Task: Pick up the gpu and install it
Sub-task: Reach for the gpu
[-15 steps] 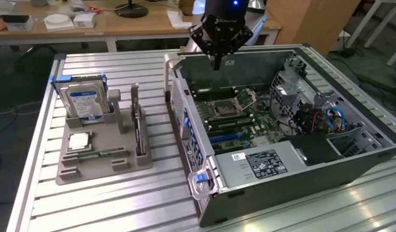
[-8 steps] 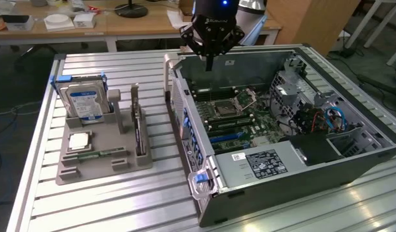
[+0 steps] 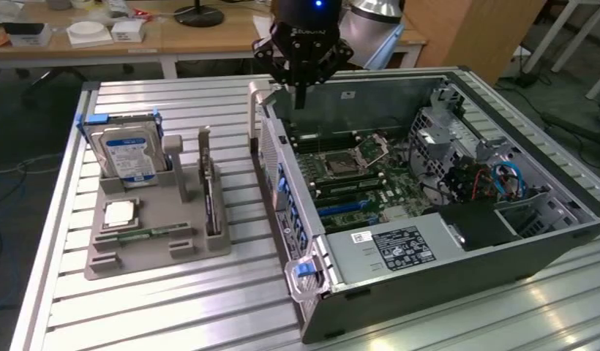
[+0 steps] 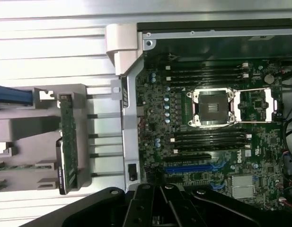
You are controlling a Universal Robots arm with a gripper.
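Over case (image 3: 456, 285) wall | hand (image 3: 300, 102) closed, empty | gpu (image 3: 212, 208) edge-up in grey holder (image 3: 144, 252) | motherboard (image 4: 157, 109) marked DELL

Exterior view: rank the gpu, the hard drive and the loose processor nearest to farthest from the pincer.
1. gpu, on edge, beside the case.
2. hard drive, upright, farther to the exterior view's left.
3. loose processor, flat on the holder.
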